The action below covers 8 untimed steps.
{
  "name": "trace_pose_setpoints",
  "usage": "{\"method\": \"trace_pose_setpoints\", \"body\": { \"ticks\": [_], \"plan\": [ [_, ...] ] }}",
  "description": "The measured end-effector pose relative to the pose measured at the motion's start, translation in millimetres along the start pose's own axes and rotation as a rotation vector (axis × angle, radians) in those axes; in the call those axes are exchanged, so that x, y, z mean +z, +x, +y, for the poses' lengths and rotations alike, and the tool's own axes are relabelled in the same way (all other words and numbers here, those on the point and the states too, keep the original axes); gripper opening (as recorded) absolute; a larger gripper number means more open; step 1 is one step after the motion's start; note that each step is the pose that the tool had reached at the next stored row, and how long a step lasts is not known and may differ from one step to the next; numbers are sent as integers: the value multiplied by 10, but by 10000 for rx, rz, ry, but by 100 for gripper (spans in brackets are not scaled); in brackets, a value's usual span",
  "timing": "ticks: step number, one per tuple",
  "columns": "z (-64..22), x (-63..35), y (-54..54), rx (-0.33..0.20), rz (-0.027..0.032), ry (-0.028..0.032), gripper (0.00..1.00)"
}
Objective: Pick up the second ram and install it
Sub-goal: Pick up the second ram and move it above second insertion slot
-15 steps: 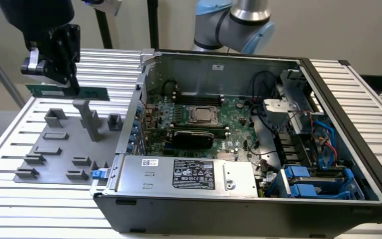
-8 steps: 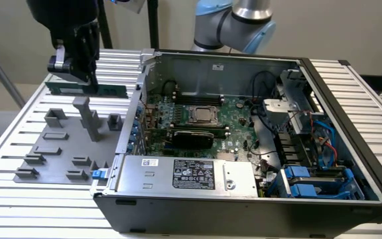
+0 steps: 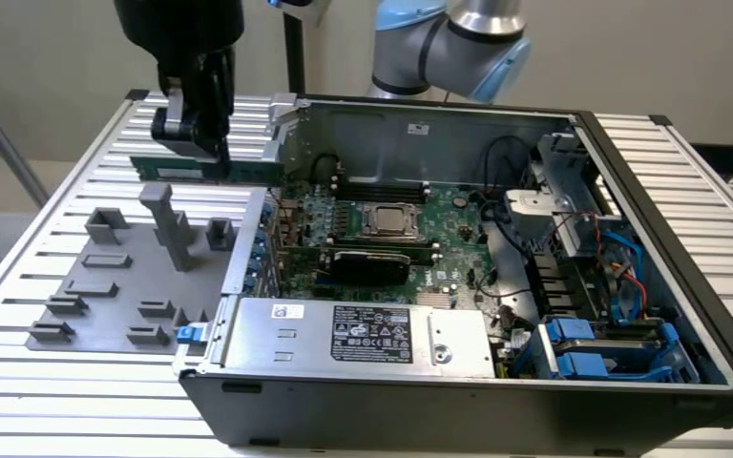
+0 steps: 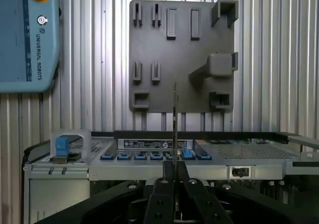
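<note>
I see the pincer [image 3: 201,151] clamped on the ram [image 3: 249,172], lifted over the table [image 3: 87,386] beside the case [image 3: 469,129]. I judge the pick done and the install pending. Seating calls for squaring the stick to the slots [image 3: 386,183].

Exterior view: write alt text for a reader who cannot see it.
A black pincer holds the second ram, a green stick, roughly level above the slatted table, at the exterior view's left of an open computer case. A grey fixture plate lies on the table in front of it.
</note>
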State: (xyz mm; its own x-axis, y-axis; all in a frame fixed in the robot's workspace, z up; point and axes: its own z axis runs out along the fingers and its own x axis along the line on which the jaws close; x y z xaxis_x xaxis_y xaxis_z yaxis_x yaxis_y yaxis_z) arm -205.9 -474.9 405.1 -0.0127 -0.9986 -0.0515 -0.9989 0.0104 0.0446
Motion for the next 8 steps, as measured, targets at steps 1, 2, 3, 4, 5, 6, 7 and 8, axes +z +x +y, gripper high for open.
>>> {"method": "trace_pose_setpoints", "body": {
  "ticks": [1, 2, 3, 4, 5, 6, 7, 8],
  "plan": [
    [-45, -2, -1, -2, -8, 1, 13],
    [-92, -4, -1, -2, -15, 0, 13],
    [-136, -6, -2, -2, -22, 0, 13],
    [-183, -8, -2, -1, -30, 0, 13],
    [-228, -10, -3, -3, -38, 0, 13],
    [-273, -12, -3, -3, -45, 0, 13],
    [-317, -14, -4, -2, -51, 0, 13],
    [-361, -16, -5, -3, -57, -1, 13]
  ]
}}
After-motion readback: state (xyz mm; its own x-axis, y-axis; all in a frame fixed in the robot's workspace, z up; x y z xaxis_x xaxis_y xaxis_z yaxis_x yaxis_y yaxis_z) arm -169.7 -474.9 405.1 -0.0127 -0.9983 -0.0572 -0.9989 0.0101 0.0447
